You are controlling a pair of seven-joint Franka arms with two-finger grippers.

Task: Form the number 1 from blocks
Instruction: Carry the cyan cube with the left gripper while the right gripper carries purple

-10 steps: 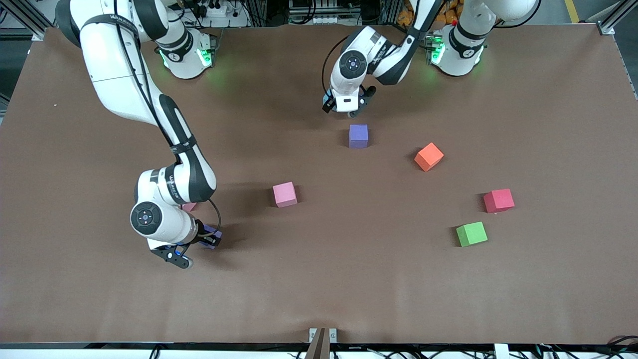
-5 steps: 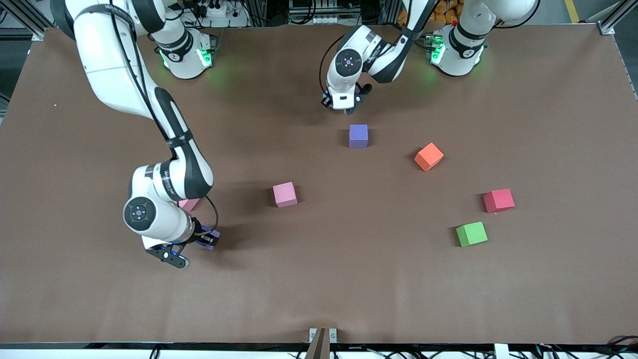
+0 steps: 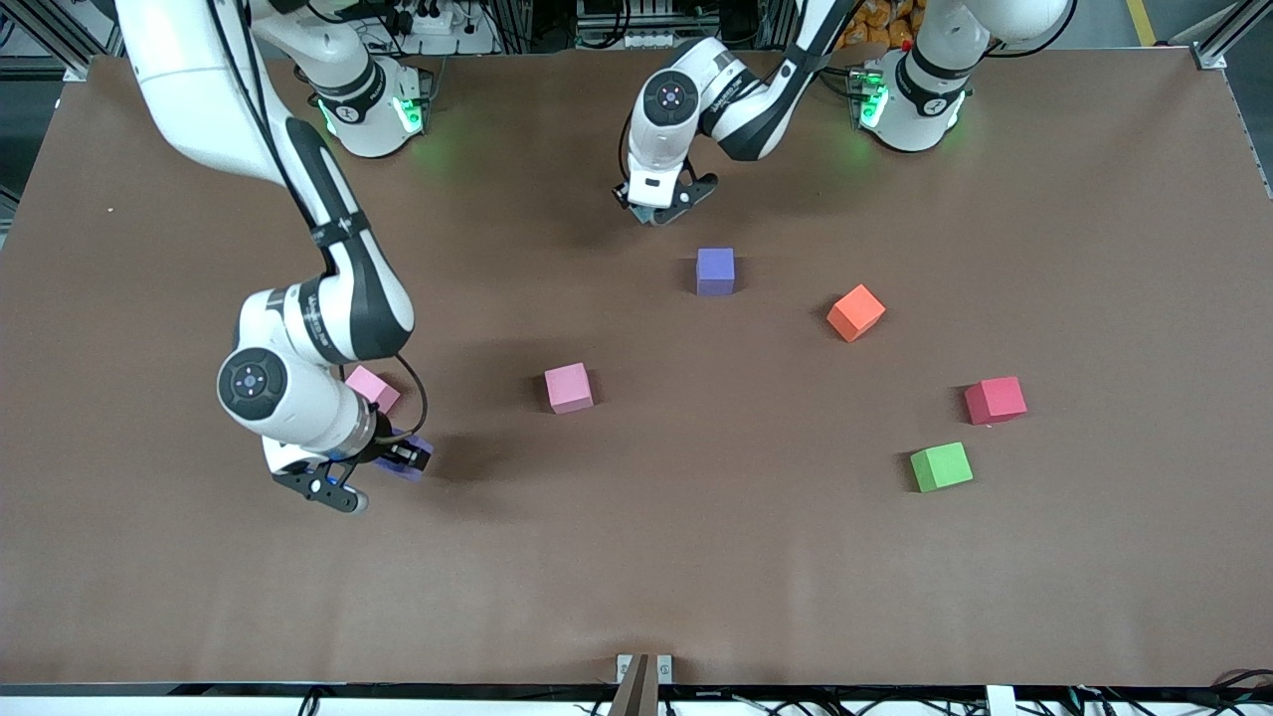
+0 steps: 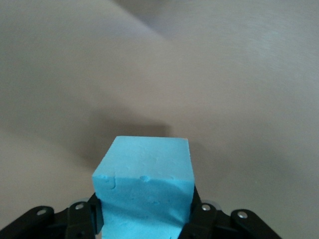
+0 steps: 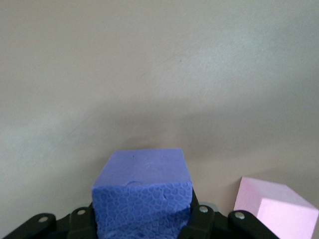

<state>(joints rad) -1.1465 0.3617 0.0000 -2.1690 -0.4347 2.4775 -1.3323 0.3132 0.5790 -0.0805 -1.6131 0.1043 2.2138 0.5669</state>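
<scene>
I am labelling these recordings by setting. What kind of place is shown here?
Probably a robotics lab or test cell. Two white robot arms are mounted along one edge of a brown-covered table, a metal frame stands at its corners, and only small foam cubes lie on it, such as the green cube.

Both arms are glossy white shells broken by black bands at the joints, with round caps bearing small dark centre marks. Green lights glow at each base. Thin black cables run along the right arm and loop by its wrist. The left hand (image 3: 656, 204) and right hand (image 3: 383, 459) are black, with silver screws showing on their black finger mounts in the wrist views
</scene>
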